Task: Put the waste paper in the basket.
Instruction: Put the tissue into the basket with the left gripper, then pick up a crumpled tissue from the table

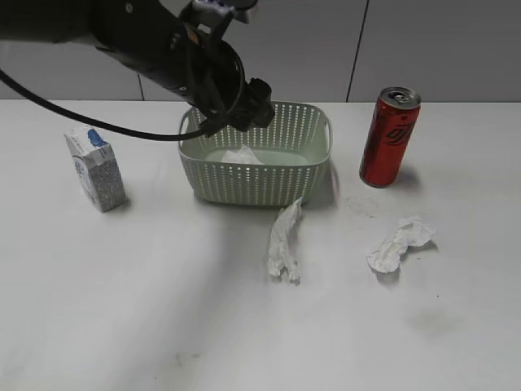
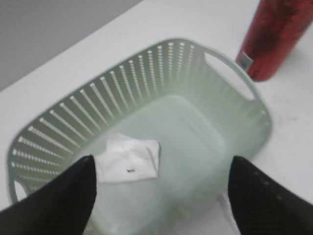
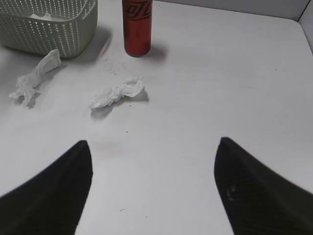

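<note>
One wad (image 1: 241,155) in basket (image 1: 256,183), two wads (image 1: 285,240) before it.

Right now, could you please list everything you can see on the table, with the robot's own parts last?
basket: one, pale green, back centre.
paper wad in basket: one, white.
twisted paper wad: one, white, in front of basket.
crumpled paper wad: one, white, front of can.
can: one, red, right of basket.
carton: one, white-blue, left.
table: white.
left gripper: black, open above basket.
right gripper: black, open over bare table.
</note>
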You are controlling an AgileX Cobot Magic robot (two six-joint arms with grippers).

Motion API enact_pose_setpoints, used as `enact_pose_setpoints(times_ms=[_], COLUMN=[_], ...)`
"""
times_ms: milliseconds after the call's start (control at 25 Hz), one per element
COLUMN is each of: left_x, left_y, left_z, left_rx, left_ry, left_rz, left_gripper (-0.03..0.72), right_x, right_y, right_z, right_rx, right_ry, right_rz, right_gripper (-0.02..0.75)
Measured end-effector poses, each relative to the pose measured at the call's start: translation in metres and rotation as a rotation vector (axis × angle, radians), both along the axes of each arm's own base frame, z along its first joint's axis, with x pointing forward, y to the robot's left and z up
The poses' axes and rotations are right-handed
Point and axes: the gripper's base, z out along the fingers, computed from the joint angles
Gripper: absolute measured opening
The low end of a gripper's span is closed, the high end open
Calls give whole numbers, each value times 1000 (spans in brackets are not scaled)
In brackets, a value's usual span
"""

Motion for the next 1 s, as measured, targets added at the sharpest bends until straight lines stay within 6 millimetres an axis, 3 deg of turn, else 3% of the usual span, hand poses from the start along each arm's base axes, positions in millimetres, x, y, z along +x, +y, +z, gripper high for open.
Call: enact_pose_setpoints(times_ms=[160,400,520,720,880,1000], left_x=[-35,-81,-85,-80,-78,-77], left_y=[-8,-57,-69,-71,-71,-72], left_z=[15,-13,-41,-93,-113,-116], left_rx=[39,163,226,320,336,332], left_ry=[152,198,220,319,355,360], left_rz=[-77,-188,-153,-103,-88,-83], left_gripper=[559,528,527,527,527,503], right_x=[0,0,0,0,0,0], right_y=[0,0,0,0,0,0], right_z=[0,0,0,0,0,0], right_rx=[0,0,0,0,0,0], right_ry=[0,0,0,0,0,0], right_rz=[0,0,0,0,0,0], right_gripper=[589,589,589,589,589,589])
